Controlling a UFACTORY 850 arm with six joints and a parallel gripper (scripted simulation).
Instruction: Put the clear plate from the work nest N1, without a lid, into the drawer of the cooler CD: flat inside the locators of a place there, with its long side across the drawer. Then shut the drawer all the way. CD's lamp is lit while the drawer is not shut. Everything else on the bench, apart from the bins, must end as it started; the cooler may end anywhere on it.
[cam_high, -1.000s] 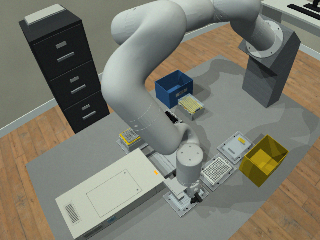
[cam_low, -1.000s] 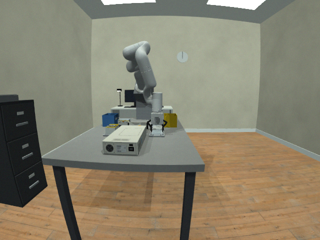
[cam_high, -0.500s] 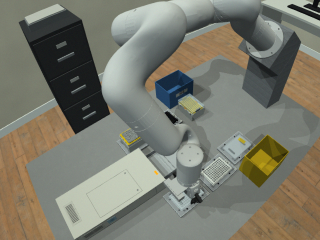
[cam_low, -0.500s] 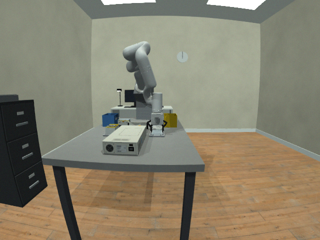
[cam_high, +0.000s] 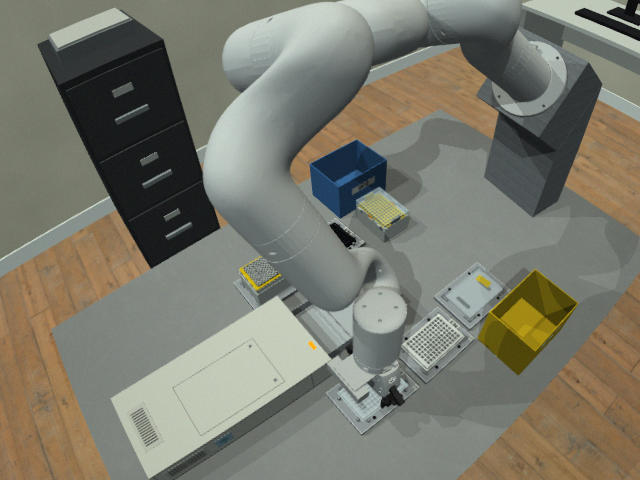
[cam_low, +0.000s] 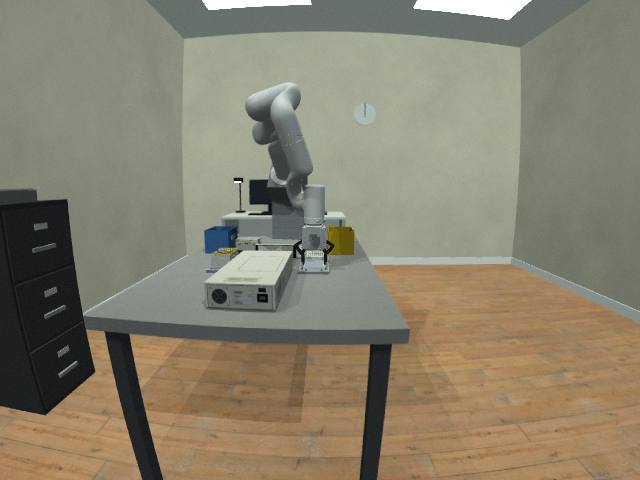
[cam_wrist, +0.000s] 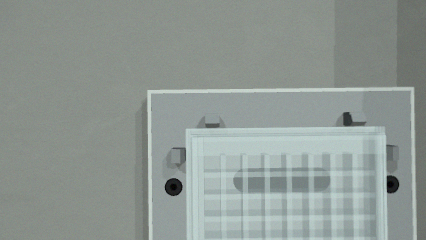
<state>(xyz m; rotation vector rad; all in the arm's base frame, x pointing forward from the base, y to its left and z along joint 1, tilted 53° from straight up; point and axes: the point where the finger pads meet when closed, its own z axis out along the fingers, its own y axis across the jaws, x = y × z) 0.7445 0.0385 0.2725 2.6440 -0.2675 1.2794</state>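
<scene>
The clear plate (cam_wrist: 287, 185) lies in its grey work nest (cam_wrist: 280, 107) between the locators, with no lid on it; the wrist view shows its far end. My gripper (cam_high: 373, 401) stands straight down over this nest (cam_high: 376, 414), at the right end of the cooler, and is shut on the clear plate (cam_low: 313, 264) across its width. The fingers (cam_low: 313, 254) show beside the plate in the exterior view, not in the wrist view. The beige cooler CD (cam_high: 217, 382) has its orange lamp (cam_high: 311, 345) lit. Its drawer (cam_high: 320, 320) stands open, partly hidden by my arm.
A white well plate (cam_high: 433, 342) sits on the nest to the right, then a nest with a small yellow piece (cam_high: 470, 293) and a yellow bin (cam_high: 527, 320). Behind are a blue bin (cam_high: 348, 175), a yellow-filled box (cam_high: 381, 211) and a yellow-rimmed box (cam_high: 260, 273).
</scene>
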